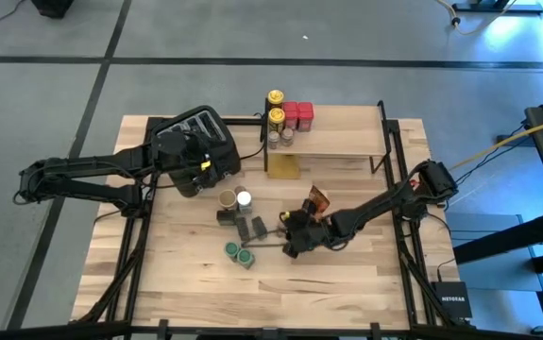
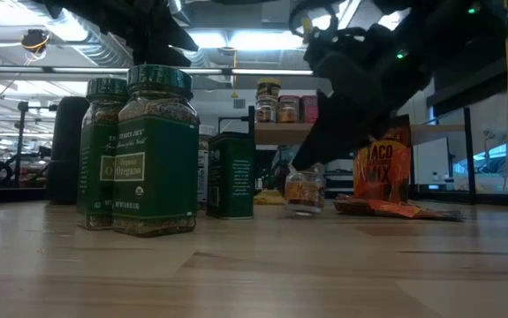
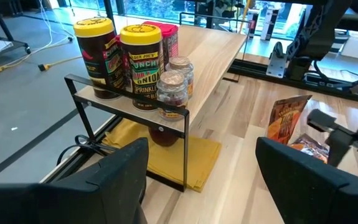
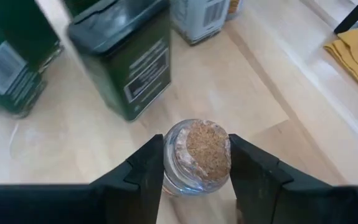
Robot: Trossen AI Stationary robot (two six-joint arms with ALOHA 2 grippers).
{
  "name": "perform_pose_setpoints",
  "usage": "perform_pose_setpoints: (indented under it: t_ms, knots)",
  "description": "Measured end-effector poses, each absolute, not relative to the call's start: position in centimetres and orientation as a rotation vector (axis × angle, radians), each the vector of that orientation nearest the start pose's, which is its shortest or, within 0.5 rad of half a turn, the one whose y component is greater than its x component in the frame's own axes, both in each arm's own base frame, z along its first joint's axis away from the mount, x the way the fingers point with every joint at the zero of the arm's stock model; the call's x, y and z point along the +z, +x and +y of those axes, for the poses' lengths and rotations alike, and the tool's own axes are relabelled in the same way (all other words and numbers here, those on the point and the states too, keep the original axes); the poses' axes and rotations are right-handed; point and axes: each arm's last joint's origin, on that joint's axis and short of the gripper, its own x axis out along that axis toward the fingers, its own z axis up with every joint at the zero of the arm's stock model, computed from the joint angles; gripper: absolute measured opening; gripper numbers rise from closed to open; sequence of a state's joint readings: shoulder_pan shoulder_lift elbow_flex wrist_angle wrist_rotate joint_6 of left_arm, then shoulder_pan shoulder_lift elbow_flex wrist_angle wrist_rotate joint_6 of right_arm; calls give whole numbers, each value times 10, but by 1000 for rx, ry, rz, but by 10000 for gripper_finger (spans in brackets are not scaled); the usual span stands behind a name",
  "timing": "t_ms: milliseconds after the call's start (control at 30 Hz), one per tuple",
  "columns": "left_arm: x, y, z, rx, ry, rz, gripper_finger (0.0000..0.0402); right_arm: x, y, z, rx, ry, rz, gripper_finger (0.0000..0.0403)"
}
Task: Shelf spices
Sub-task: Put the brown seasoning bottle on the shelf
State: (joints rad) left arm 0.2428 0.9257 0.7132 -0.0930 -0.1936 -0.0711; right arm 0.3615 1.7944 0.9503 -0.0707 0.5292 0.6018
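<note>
We count six spices on the shelf (image 1: 332, 142), upper centre. Our right hand (image 4: 194, 165) brackets a cork-topped jar (image 4: 198, 152) mid-frame; several remain on the tabletop (image 1: 347, 283). Left hand (image 3: 200, 168) spreads wide, empty.

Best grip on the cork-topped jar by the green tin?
Across the glass body just under the cork, from above: the jar stands upright, its round sides free, tin clear of it. The right tool already brackets it that way.

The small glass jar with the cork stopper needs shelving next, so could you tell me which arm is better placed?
Right. The right gripper already brackets the small cork-stoppered glass jar; the left gripper hovers open by the wooden shelf.
</note>
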Motion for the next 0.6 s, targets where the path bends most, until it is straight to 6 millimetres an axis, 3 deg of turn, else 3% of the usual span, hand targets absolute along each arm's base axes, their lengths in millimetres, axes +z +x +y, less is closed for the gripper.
perform_pose_setpoints:
  t_ms: [133, 300, 433, 600]
  knots:
    - [293, 198, 55, 443, -77, 291, 290, 144, 326, 107, -393, 169, 733, 181]
    - [293, 198, 55, 443, -77, 286, 290, 145, 328, 107, -363, 115, 737, 237]
    - [293, 198, 55, 444, -77, 286, 290, 163, 331, 109, -318, 68, 713, 275]
    - [293, 198, 55, 443, -77, 286, 290, 179, 326, 109, -216, -47, 751, 292]
